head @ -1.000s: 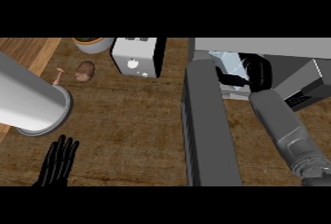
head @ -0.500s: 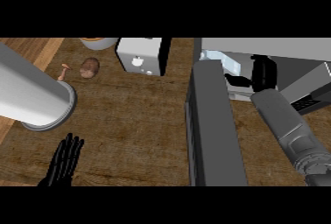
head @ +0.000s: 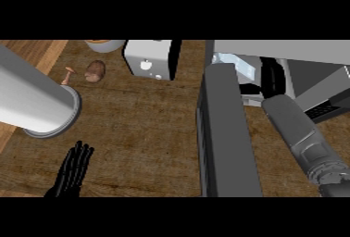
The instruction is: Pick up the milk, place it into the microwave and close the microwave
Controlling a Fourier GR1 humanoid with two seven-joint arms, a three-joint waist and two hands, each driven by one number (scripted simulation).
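Observation:
The milk carton (head: 231, 63), white and pale blue, lies tipped over inside the microwave (head: 301, 83) at the upper right, just behind the top of the open door (head: 226, 139). My right hand (head: 272, 79) is inside the cavity right of the carton, fingers straight, and I cannot tell whether it touches the carton. The right forearm (head: 301, 134) runs down along the door's right side. Open and fingers up, my left hand (head: 72, 169) rests at the lower left edge.
A big grey cylinder (head: 34, 99) slants in from the left. A white toaster (head: 147, 58) stands at the back, with a potato (head: 94, 71), a mushroom (head: 67, 74) and a bowl (head: 103, 44) to its left. The dark door sticks out over the wooden counter (head: 137, 139).
My right hand's fingers have straightened and shifted slightly left towards the carton. The left hand has moved a little to the right at the lower edge.

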